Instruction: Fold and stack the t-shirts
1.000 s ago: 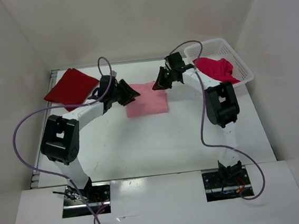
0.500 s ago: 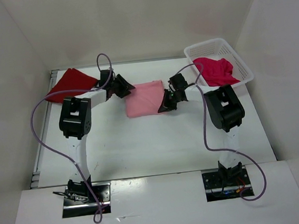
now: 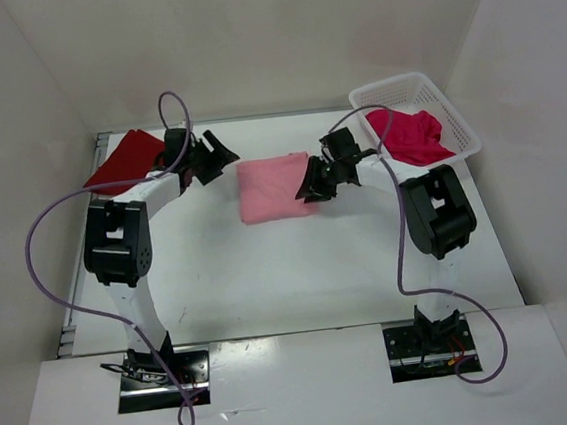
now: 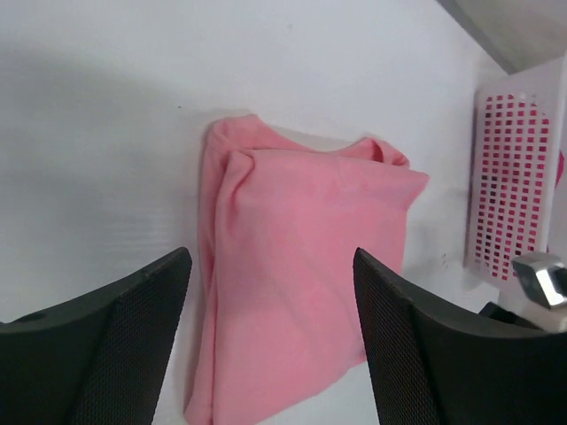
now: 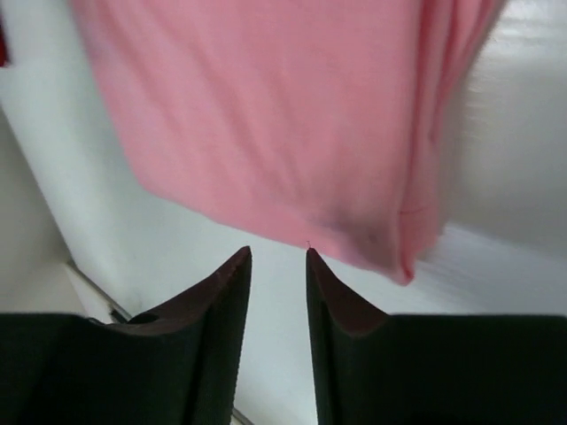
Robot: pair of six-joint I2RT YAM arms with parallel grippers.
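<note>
Overhead arrangement, read from near to far. The table shows bare white ahead of the two arm bases. Past mid-table lies the light pink t-shirt, folded into a compact, roughly square packet; the left wrist camera shows it flat, with a doubled edge along one side.

The right gripper sits at the packet's three o'clock edge; its fingers stand narrowly apart with nothing between them, and their tips are just short of the pink hem. The left gripper hangs at ten o'clock of the packet, apart from it; its fingers are spread wide and hold nothing.

Farther off, at the table's ten o'clock corner, the dark red t-shirt lies folded. At two o'clock the white basket holds the magenta t-shirt, crumpled and not yet folded.

Judged step: the pink fold is not yet finished and both tools are free of it, so more folding comes next. That calls for taking the packet by the edge without opening its layers, then folding it smaller where it lies. The magenta t-shirt is left to fold.
</note>
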